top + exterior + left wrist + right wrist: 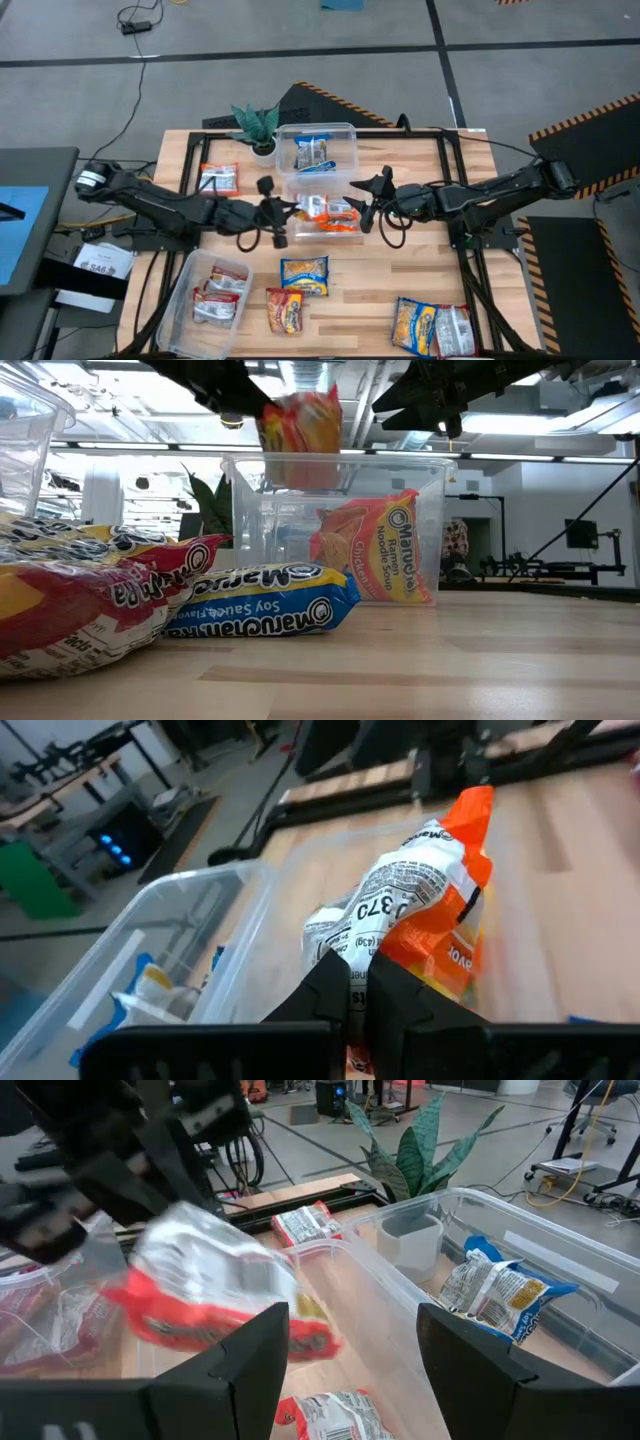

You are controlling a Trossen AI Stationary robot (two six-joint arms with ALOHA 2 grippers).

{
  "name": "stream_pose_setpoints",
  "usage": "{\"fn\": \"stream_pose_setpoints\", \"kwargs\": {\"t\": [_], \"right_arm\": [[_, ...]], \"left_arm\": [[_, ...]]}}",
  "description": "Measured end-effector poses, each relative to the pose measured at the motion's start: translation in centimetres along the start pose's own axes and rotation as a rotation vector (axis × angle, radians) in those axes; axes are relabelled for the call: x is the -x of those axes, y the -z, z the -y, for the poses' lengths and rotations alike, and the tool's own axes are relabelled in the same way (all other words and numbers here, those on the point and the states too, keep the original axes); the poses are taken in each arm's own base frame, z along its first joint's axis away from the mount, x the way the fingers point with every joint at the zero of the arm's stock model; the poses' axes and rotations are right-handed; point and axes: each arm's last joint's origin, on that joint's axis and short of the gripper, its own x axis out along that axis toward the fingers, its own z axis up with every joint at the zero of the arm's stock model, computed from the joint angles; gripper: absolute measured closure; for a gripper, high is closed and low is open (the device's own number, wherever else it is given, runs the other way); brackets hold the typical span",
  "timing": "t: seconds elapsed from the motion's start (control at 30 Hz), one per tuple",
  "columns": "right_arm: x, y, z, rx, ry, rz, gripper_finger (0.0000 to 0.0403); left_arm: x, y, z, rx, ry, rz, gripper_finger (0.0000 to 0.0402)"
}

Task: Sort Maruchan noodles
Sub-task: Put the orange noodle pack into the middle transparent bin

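Observation:
My left gripper [283,213] is shut on an orange-red Maruchan packet [300,435] and holds it over the middle clear tub [300,232]. That tub has other orange packets [375,550] in it, one leaning on its wall. My right gripper [366,196] is open and hovers over the tub's right end, touching nothing; its wrist view shows the held packet [215,1300] just ahead of it. A blue-and-yellow packet [313,153] lies in the far tub. Red packets [218,295] lie in the near-left tub. Loose packets [303,275] rest flat on the table. My left gripper pinches the orange-red packet between its two fingers [330,995] at one crumpled end [365,955]. The fingers come from the table's left, slanting downward. The packet is lifted clear above the middle tub, its white printed back showing and its free end [475,810] pointing away from the fingers.
A small potted plant [258,125] stands by the far tub. One packet [218,178] lies at the far left, a red one [285,310] near the front edge, and a pair [432,326] at the near right. Bare wood lies right of the tubs [420,260].

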Motion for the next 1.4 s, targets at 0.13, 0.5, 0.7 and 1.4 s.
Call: {"fn": "stream_pose_setpoints", "kwargs": {"t": [0.13,0.5,0.7,1.4], "right_arm": [[0.0,0.0,0.0,0.000,0.000,0.000,0.0159],[0.0,0.0,0.0,0.001,0.000,-0.001,0.0159],[0.0,0.0,0.0,0.001,0.001,-0.001,0.0159],[-0.2,-0.1,0.4,-0.002,0.016,0.000,0.0159]], "left_arm": [[-1.2,0.5,0.0,-0.005,-0.034,-0.022,0.0368],[0.2,-2.2,-1.4,0.011,-0.131,0.035,0.0219],[2.7,-2.5,-3.1,0.071,-0.120,0.013,0.0183],[6.8,7.1,-8.5,0.435,-0.435,0.044,0.0195]]}}
